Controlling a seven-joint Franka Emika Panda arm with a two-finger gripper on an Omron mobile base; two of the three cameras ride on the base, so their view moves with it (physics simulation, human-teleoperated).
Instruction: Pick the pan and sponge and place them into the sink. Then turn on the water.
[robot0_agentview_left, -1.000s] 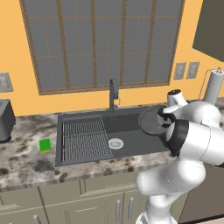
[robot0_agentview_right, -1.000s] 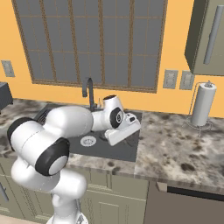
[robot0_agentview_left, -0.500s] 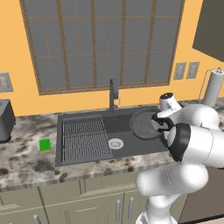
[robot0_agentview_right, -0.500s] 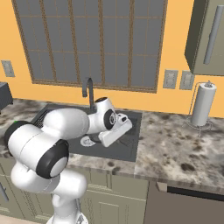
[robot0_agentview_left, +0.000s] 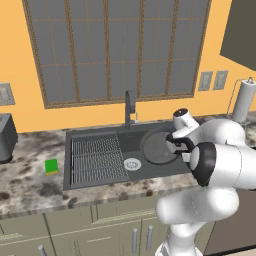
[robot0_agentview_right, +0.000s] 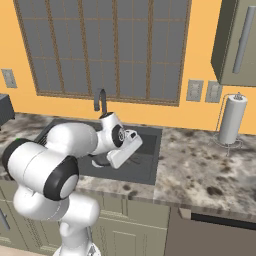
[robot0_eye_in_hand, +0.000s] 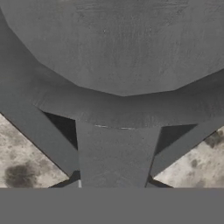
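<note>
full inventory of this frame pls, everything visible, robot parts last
pan: 1, dark grey, over the right half of the sink, handle toward the arm
sponge: 1, bright green, on the counter left of the sink
sink: 1, dark grey basin recessed in the counter
rack: 1, ribbed grey, left half of the sink
drain: 1, silvery round, mid basin
faucet: 1, dark, upright behind the sink, no stream visible
counter: 1, speckled stone, both sides of the sink
paper towel roll: 1, white, on a stand at the right
wall outlets: 3, grey, on the orange wall
window: 1, grey panes, brown frame
pincer: 1, dark, shut on the pan's handle
</note>
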